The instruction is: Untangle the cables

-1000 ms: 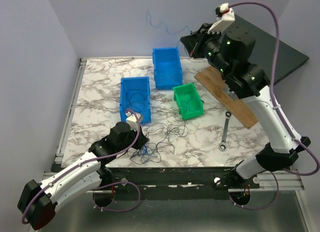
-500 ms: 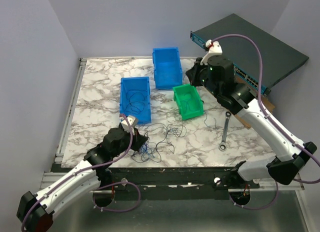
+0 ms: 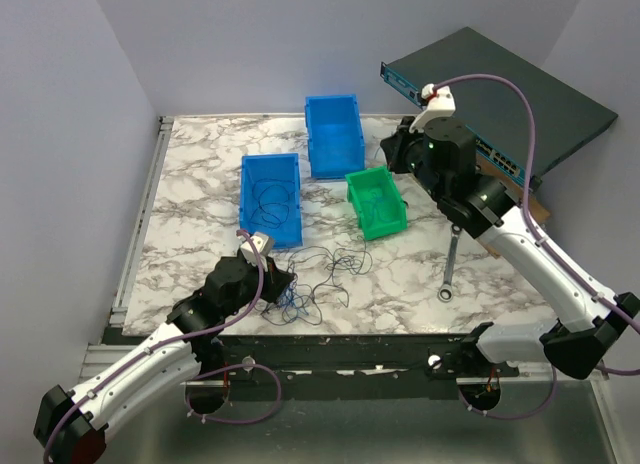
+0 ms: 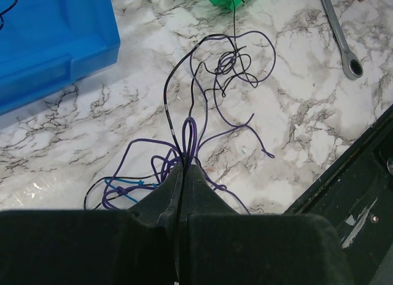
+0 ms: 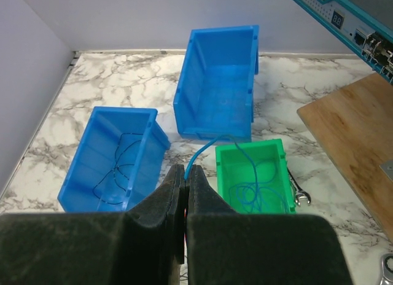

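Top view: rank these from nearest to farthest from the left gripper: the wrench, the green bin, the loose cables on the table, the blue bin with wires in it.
1. Cables: at the left gripper fingertips, by the near table edge.
2. Blue bin with wires: just beyond, left of centre.
3. Green bin: farther back, to the right.
4. Wrench: farthest, on the right side.

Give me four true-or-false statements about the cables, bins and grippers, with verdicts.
1. The green bin holds a coiled blue cable. True.
2. The wrench lies inside a blue bin. False: it lies on the table, beside the green bin.
3. The left gripper is shut on the tangled cables. True.
4. The right gripper hangs open. False: it is shut on the blue cable that runs into the green bin.
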### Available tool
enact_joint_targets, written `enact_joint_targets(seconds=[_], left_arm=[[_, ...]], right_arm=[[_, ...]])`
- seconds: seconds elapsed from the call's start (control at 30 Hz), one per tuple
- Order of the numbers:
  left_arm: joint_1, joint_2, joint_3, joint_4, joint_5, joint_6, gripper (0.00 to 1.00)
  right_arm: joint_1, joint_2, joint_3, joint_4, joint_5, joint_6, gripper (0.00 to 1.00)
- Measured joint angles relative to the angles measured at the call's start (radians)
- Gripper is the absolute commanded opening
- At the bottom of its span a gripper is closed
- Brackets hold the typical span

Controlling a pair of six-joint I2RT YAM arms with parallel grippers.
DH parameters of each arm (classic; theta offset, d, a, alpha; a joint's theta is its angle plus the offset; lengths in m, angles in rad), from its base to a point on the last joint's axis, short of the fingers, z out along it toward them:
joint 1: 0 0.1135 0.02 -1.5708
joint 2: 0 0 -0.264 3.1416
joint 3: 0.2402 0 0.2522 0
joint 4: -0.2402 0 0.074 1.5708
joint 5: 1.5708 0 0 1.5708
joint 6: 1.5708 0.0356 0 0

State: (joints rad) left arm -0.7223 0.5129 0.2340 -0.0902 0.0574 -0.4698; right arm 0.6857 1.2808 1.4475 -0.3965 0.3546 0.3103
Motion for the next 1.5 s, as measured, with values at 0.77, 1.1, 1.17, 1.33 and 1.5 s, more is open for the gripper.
enact_joint_targets(seconds=[0.77,1.1,1.17,1.33,1.5], left_arm=[[0.0,0.003,-0.001,0.0,-0.022,-0.008,0.0],[0.0,0.002,-0.001,0.0,-0.023,-0.009,0.0],[0.0,0.002,-0.001,0.0,-0.023,-0.01,0.0],[0.0,0.002,-0.001,-0.001,-0.023,-0.01,0.0],[0.0,0.002,-0.001,0.0,-0.023,-0.01,0.0]], right_arm=[[-0.008,0.125,-0.098,0.087,0.093,-0.015,0.01],[-0.066,0.239,-0.138,0.122,0.106,0.011,0.01],[-0.077,0.27,-0.148,0.127,0.099,0.016,0.01],[-0.109,0.336,-0.186,0.167,0.05,0.032,0.01],[-0.16,0.413,-0.226,0.224,-0.028,0.049,0.01]])
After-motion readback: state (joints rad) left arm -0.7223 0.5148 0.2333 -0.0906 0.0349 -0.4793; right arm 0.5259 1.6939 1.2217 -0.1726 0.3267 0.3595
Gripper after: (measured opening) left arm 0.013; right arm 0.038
